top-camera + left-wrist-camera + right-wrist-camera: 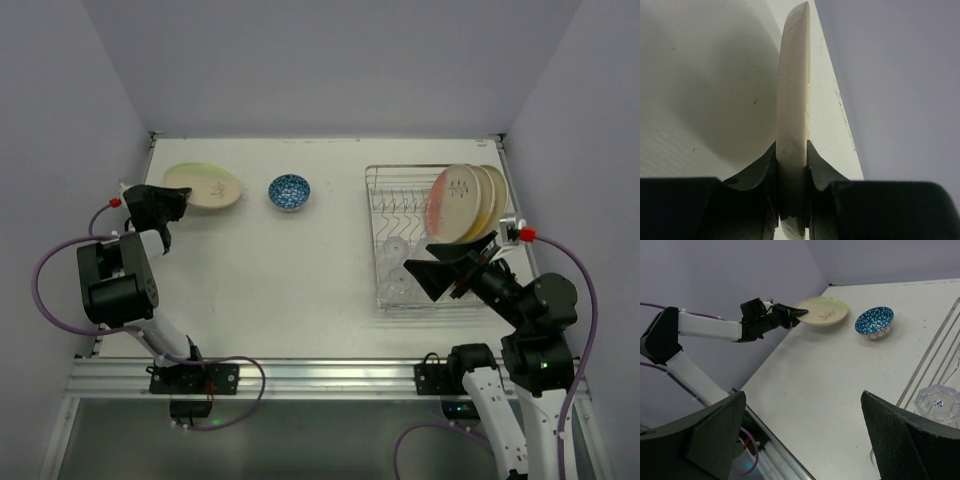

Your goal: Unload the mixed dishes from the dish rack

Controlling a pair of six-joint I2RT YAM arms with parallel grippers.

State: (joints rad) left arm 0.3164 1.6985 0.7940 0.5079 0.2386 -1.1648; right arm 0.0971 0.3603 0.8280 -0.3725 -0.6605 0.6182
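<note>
A cream plate (208, 186) is tilted at the table's far left, and my left gripper (172, 202) is shut on its near rim. In the left wrist view the plate (792, 100) shows edge-on, with the gripper (791, 167) pinching it from both sides. Whether it rests on the table I cannot tell. The blue-patterned bowl (289, 191) stands on the table beside it. The wire dish rack (395, 185) at the right holds upright cream plates (462, 203) and clear glasses (397, 248). My right gripper (440, 272) hovers open at the rack's near left corner, holding nothing.
The right wrist view shows the plate (822, 311), the bowl (874, 322), a glass (938, 402) in the rack, and the table's near-left edge with its metal rail (775, 450). Walls close in on three sides.
</note>
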